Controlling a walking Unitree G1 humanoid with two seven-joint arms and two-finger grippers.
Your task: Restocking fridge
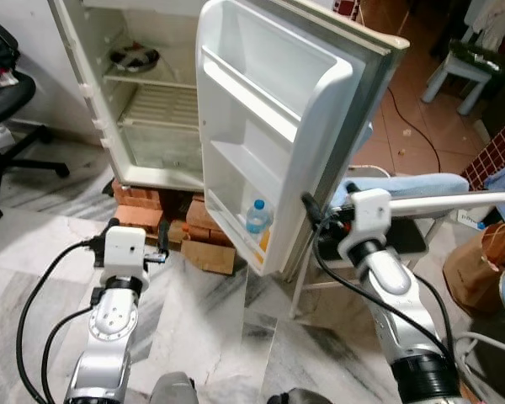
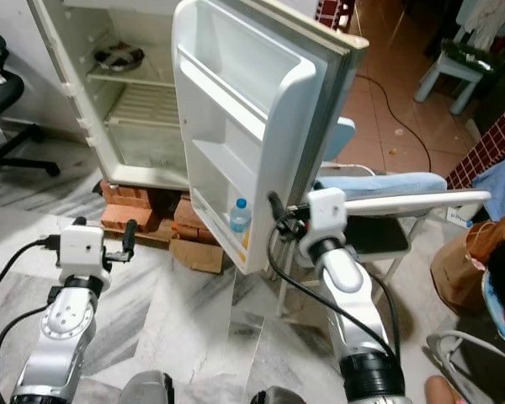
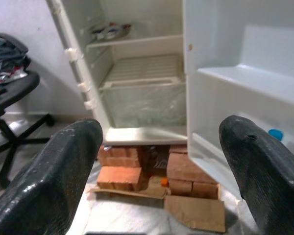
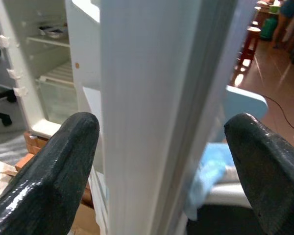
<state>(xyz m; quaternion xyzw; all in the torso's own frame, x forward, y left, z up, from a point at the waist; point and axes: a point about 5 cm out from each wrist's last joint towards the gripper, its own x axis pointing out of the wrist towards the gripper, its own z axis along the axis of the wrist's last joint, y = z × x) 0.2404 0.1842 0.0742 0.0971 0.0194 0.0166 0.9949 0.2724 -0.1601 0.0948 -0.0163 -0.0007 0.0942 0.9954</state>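
- Right wrist view has the right gripper (image 4: 159, 161) spread wide around the edge of the fridge door (image 1: 273, 126), probably to swing it.
- Left gripper (image 3: 161, 171) hangs open before the fridge (image 1: 143, 93), empty.
- Only a bottle (image 1: 256, 216) and an orange item stand in the door's bottom shelf, so restocking looks barely begun.

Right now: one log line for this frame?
fridge door: open | right gripper: open, straddling door edge | left gripper: open, empty | water bottle: bottom door shelf
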